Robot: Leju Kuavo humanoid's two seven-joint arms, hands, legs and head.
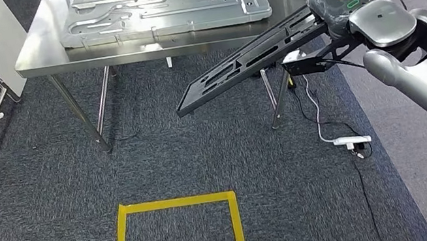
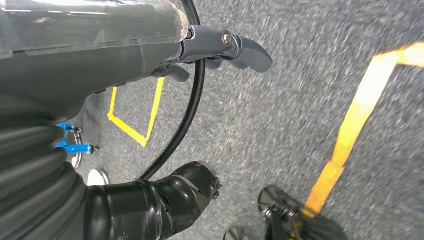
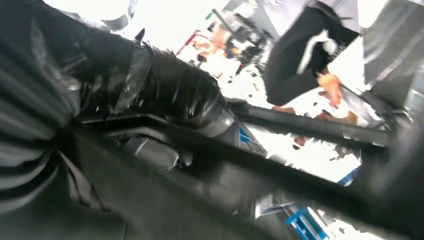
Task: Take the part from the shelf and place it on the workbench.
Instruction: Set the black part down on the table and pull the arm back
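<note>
My right hand [image 1: 345, 1] grips long black slotted plastic panel [image 1: 250, 61] near steel counter's [image 1: 41, 58] front-right corner; low free end could strike counter's edge. Left hand [image 2: 220, 50]: open, empty.

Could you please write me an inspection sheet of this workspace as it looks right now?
Surface: steel workbench, standing on grey carpet.
Job's things: black part held out tilted over the floor beside the workbench, not yet set down.
Clutter: large grey metal panel lying flat on the workbench.
Hands: right hand grips the part's end; left hand hangs over the floor, holding nothing.
Cables: white cable and power strip on the floor by the workbench leg.
Surroundings: yellow tape square on the carpet; person in dark clothes nearby.
</note>
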